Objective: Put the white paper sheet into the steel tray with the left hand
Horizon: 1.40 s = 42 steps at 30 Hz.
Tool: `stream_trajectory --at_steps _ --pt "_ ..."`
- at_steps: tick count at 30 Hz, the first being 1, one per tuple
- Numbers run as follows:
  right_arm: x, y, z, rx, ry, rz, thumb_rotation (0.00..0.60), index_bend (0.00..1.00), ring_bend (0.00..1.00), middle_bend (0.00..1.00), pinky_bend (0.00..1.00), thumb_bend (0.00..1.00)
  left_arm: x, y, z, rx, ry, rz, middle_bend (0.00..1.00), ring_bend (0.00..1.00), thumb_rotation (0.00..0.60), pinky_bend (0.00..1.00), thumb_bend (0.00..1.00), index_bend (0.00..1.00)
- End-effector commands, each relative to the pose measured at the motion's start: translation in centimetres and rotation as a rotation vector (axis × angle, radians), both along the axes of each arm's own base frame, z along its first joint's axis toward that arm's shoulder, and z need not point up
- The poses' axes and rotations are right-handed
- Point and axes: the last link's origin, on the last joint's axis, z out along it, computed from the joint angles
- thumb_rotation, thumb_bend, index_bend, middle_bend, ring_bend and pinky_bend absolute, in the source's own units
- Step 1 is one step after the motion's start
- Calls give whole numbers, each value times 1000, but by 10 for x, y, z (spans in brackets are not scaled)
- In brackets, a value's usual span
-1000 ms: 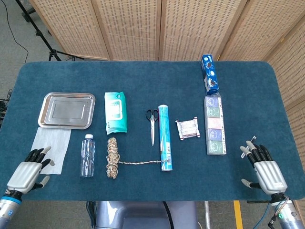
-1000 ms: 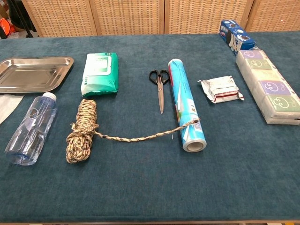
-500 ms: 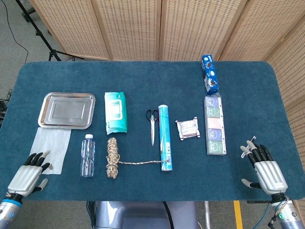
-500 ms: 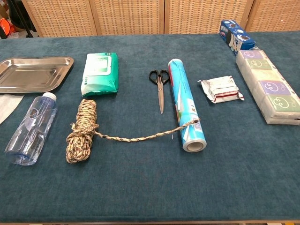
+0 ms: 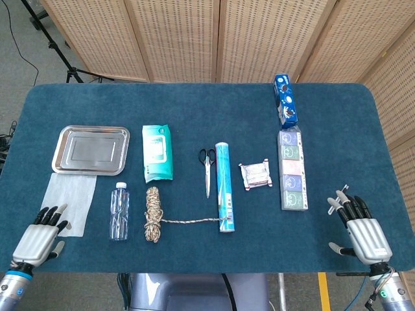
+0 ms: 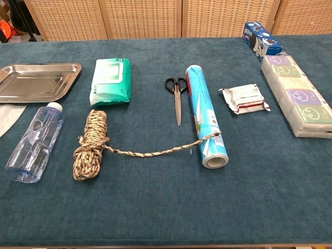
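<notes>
The white paper sheet [image 5: 70, 202] lies flat on the blue cloth just in front of the empty steel tray [image 5: 91, 150]; the chest view shows its corner [image 6: 8, 116] and the tray [image 6: 36, 83] at the far left. My left hand [image 5: 40, 236] hovers at the sheet's near left corner with fingers spread and nothing in it, fingertips at the sheet's edge. Over at the table's front right, my right hand [image 5: 360, 230] is open and empty. Neither hand appears in the chest view.
A clear bottle [image 5: 118, 210] lies right of the sheet, then a rope coil [image 5: 152, 214]. A green wipes pack [image 5: 157, 152], scissors [image 5: 207, 168], a blue roll [image 5: 225, 186], a small packet [image 5: 255, 175], a tissue multipack [image 5: 292, 170] and a blue box [image 5: 285, 100] fill the middle and right.
My left hand has come down a little toward the table, still at the sheet's corner. The right hand and all objects are unmoved.
</notes>
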Motion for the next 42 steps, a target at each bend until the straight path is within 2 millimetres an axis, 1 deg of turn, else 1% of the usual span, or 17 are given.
stream_trajectory --at_steps 1,11,17,30,42 --pt "0 0 0 -1 0 0 600 113 0 0 0 0 -2 -1 -2 2 7 0 0 0 600 0 406 392" --pt "0 0 1 -6 -5 2 600 113 0 0 0 0 -6 -5 -13 15 48 -40 0 0 600 0 411 394" --pt "0 0 2 -10 -8 5 600 112 0 0 0 0 -5 -4 -15 25 49 -50 0 0 600 0 439 394" --pt "0 0 3 -15 -11 6 600 112 0 0 0 0 -8 -5 -21 22 64 -54 0 0 600 0 440 393" --pt "0 0 4 -19 -14 8 600 112 0 0 0 0 -13 -3 -25 47 124 -88 0 0 600 0 441 394"
